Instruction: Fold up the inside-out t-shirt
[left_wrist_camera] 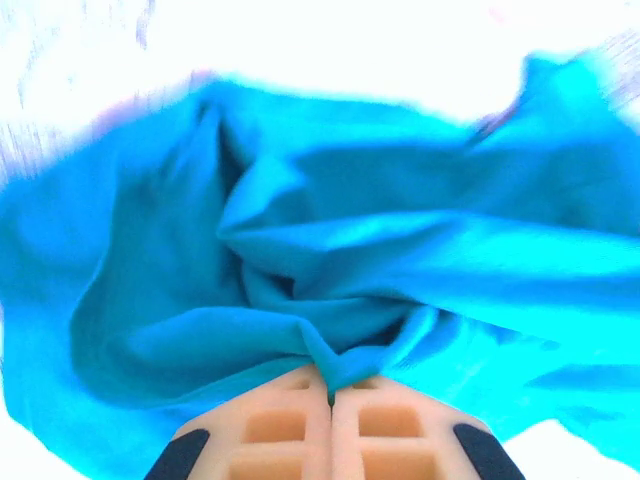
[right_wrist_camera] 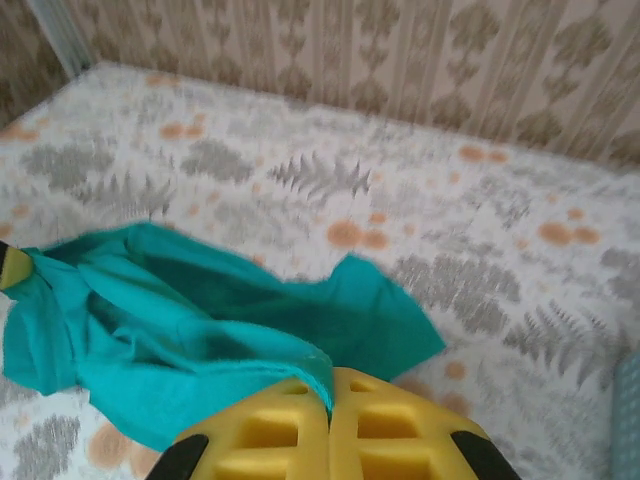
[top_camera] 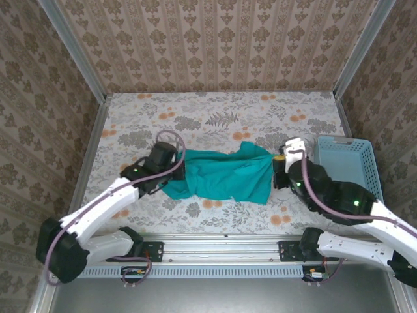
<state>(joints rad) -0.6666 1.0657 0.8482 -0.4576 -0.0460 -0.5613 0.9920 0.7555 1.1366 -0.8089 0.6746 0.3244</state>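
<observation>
Barely begun: a teal t-shirt (top_camera: 221, 175) held at both ends, with no fold made yet.
The t-shirt lies rumpled in the middle of the surface (top_camera: 215, 117). The left gripper (left_wrist_camera: 331, 385) is clenched on its left end and the right gripper (right_wrist_camera: 330, 395) on its right. All the folding looks left to do. Bare surface lies beyond it, a basket (top_camera: 348, 163) sits close on the right, and walls (top_camera: 215, 45) enclose three sides.

Hidden, glared out, cut off
The left gripper (top_camera: 174, 171) is covering one end of the t-shirt (top_camera: 221, 175); glare is washing out the table (left_wrist_camera: 330, 40) in the left wrist view; the basket (right_wrist_camera: 627, 420) is running off frame.
</observation>
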